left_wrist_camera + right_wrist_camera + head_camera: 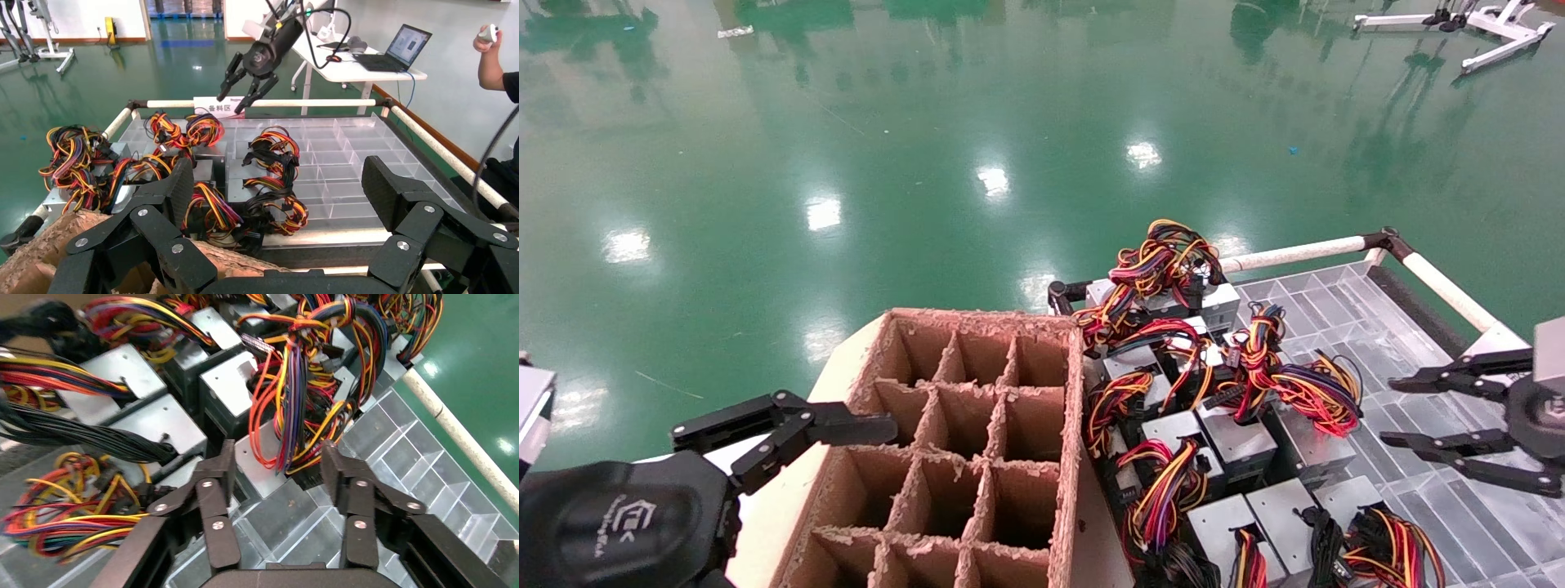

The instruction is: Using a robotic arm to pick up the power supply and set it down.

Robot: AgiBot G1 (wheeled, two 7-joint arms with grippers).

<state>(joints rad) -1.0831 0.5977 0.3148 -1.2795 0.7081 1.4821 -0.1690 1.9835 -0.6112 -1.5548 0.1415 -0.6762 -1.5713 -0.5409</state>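
The power supply (1305, 447) is a grey metal box at the right edge of the cluster, and its red, orange, yellow and purple wire bundle (1307, 384) is heaped on top. My right gripper (1389, 411) hovers open just right of it, above the clear tray. In the right wrist view the box (260, 468) and its bundle (294, 398) lie just beyond the open gripper (278, 462), with nothing between the fingers. My left gripper (846, 429) hangs open over the cardboard box's left edge. In the left wrist view that gripper (280, 184) is spread wide and empty.
A cardboard box (1076, 425) with divider cells stands left of the cluster. Several other grey supplies (1230, 523) with red, yellow and black bundles crowd the clear compartment tray (1418, 343). White rails (1295, 253) border the tray. A person (496, 55) and a laptop table (379, 64) are beyond.
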